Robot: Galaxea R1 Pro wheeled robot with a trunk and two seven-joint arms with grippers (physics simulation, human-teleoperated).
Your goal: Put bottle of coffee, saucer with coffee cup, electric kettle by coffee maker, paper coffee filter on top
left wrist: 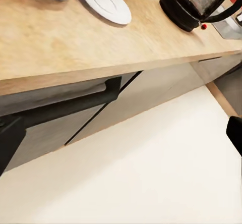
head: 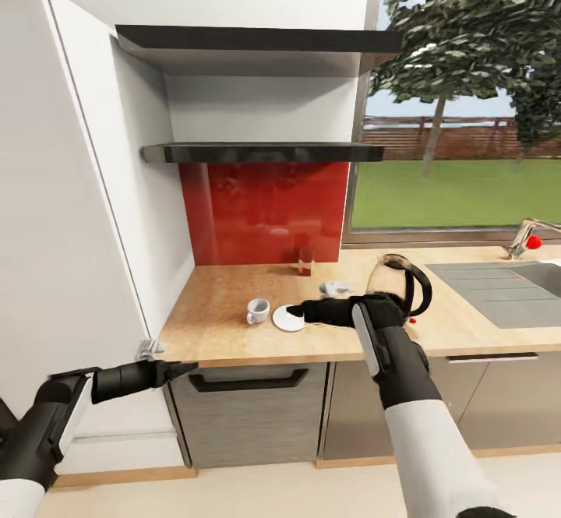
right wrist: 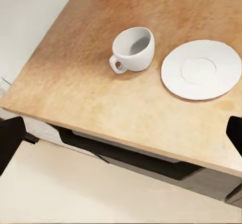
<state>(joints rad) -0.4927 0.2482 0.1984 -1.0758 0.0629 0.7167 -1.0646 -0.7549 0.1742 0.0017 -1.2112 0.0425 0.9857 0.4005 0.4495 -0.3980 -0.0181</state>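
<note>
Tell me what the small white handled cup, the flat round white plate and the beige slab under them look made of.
Small white cup: looks glazed ceramic, smooth with soft shading. Flat round white plate: the same, apparently, with a recessed centre ring. Beige slab: wood or wood-look laminate, matte, with visible grain.

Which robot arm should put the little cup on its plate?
The right. Its claw hovers over the saucer beside the coffee cup; the left claw hangs below the countertop edge.
</note>
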